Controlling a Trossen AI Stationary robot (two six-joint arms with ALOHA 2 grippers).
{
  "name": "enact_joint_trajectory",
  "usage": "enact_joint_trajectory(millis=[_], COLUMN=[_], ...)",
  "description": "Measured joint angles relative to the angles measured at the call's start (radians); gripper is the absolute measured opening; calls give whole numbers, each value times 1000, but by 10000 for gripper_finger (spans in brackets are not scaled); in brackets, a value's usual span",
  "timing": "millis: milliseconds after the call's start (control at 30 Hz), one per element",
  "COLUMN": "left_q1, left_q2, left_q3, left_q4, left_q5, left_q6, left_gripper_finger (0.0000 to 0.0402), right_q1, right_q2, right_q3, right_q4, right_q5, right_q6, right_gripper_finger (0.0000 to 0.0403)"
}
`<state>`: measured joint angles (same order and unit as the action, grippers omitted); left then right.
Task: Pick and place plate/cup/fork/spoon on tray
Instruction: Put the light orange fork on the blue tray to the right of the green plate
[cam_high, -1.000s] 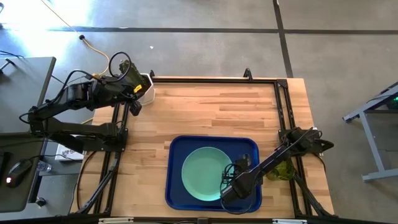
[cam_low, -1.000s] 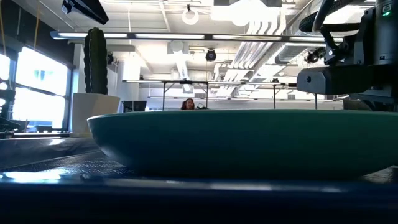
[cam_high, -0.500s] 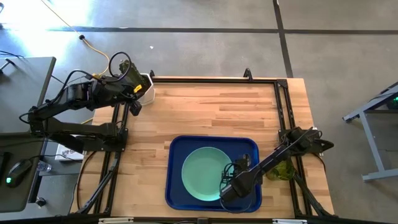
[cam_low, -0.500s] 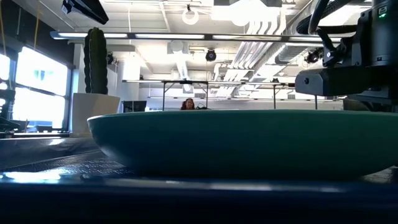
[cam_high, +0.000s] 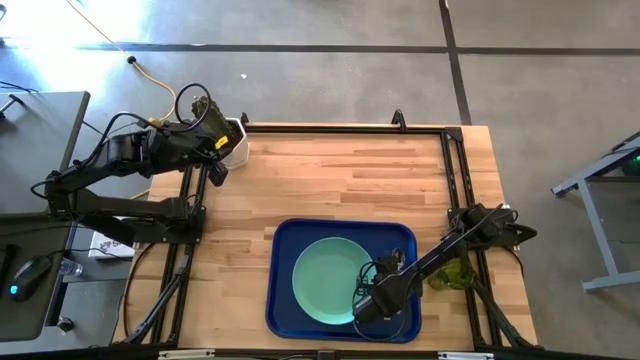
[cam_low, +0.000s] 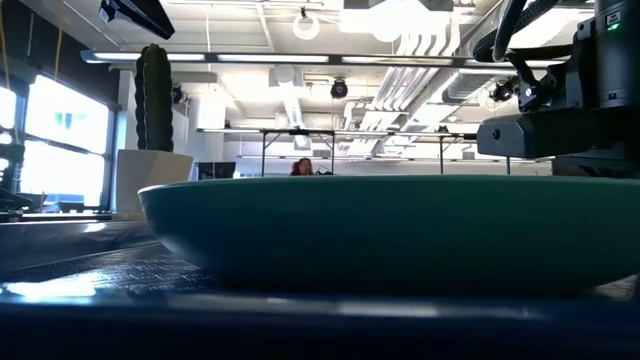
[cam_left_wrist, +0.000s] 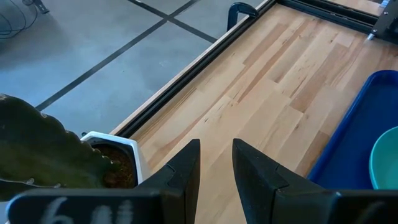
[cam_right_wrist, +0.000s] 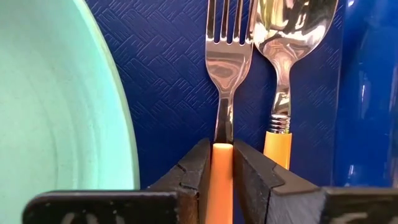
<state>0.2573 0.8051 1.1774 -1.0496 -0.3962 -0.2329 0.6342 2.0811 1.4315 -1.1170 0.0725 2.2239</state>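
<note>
The deep-blue tray lies near the table's front edge with the mint-green plate on its left part. On the tray floor right of the plate, the fork and the spoon lie side by side. My right gripper stands over the tray's right part, pointing steeply down, shut on the fork. The green glass cup stands on the table right of the tray. My left gripper hangs open at the table's far left corner, with nothing between its fingers. My right gripper pinches the fork's orange-tan handle between its two fingers, at the end next to the metal neck. The fingers come from above, pointing steeply down, one on each long side of the handle. The tines and neck lie flat on the tray floor.
A white pot with a cactus stands at the far left corner, close under my left gripper. Black rails run along the table's left and right sides. Bare wood fills the far half of the table. A person sits far off in the room behind.
</note>
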Motion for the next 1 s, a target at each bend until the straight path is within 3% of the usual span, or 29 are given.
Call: enact_joint_trajectory(millis=[1000], left_q1=[0], left_q2=[20], left_q3=[0], left_q4=[0], left_q5=[0], left_q6=[0], left_gripper_finger=[83], right_q1=[-2], right_q2=[0], right_q3=[1], right_q4=[16], right_q5=[-11], right_q6=[-16], right_gripper_finger=[62])
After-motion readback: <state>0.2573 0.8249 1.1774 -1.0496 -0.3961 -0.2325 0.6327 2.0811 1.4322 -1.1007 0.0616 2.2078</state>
